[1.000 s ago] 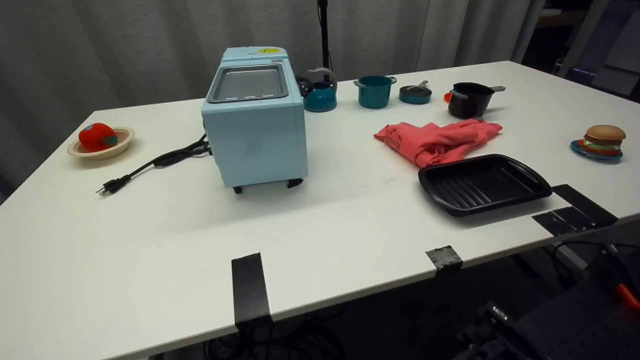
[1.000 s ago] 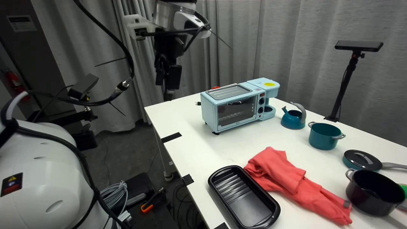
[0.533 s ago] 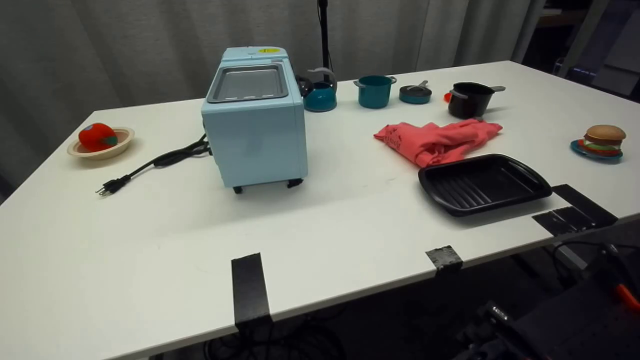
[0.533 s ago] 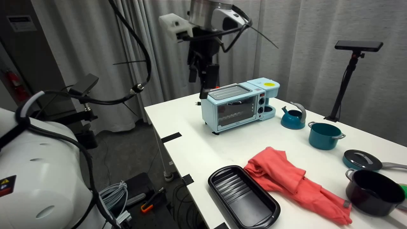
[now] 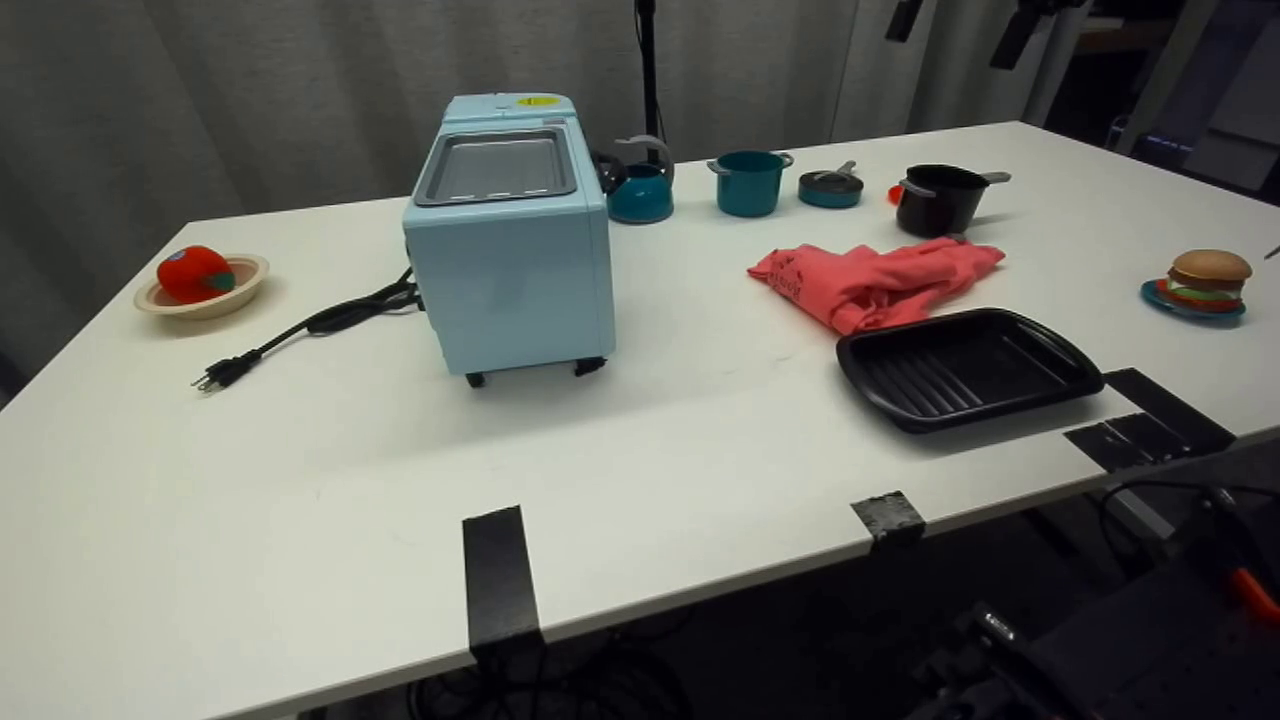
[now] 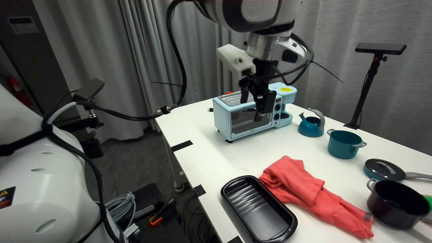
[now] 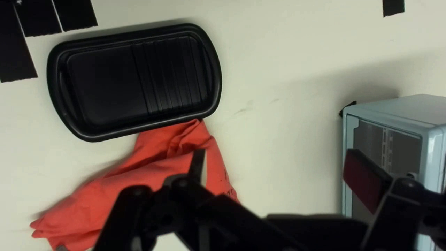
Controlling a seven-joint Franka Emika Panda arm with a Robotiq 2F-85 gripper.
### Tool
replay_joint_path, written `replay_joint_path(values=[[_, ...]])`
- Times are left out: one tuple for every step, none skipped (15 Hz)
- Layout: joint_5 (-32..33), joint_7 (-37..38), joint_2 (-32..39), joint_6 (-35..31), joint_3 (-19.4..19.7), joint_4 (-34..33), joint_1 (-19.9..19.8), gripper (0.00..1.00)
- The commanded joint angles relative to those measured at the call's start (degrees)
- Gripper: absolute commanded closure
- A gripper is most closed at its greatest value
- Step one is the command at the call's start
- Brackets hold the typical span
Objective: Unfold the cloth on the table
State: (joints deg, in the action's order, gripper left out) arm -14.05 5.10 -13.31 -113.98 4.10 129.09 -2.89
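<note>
One red cloth (image 6: 303, 187) bunched on table (image 6: 209, 152), one black tray (image 7: 134, 83) beside; one gripper (image 7: 280, 172), two fingers (image 7: 364, 179) wide

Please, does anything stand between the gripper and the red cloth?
Nothing visible stands between the open gripper and the red cloth. The black tray lies right beside it, possibly touching, and may hinder unfolding that way.

No words are legible: print (image 5: 787, 281) on the cloth (image 5: 862, 280) below the gripper (image 7: 281, 170) and the yellow sticker (image 5: 539, 101) on the nearby oven (image 5: 522, 275) are too small. Far from it, a label (image 6: 6, 198) on the arm (image 6: 47, 199) shows a yellow triangle (image 6: 4, 192); a dark panel's (image 6: 30, 60) notice (image 6: 23, 25) blurs.
</note>
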Motion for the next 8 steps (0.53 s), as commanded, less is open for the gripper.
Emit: replay_joint_path(values=[[0.04,-2.10,8.51,-3.84,0.95,-4.87,-0.72,0.00],[0.20,-2.10,10.60,-4.85,1.19,-5.87,-0.92,0.00],[0.29,-2.29,13.01,-5.19,1.68,-7.91,-1.32,0.00],[0.22,-2.34,14.99,-5.89,2.02,-9.07,-1.60,0.00],[0.07,-2.36,16.78,-6.87,2.27,-9.71,-1.92,0.00],[0.03,-2.30,18.67,-7.27,2.54,-11.01,-2.35,0.00],[-0.04,-2.44,20.88,-6.87,2.96,-13.20,-3.01,0.00],[-0.13,-2.54,22.93,-6.54,3.27,-15.16,-3.57,0.00]])
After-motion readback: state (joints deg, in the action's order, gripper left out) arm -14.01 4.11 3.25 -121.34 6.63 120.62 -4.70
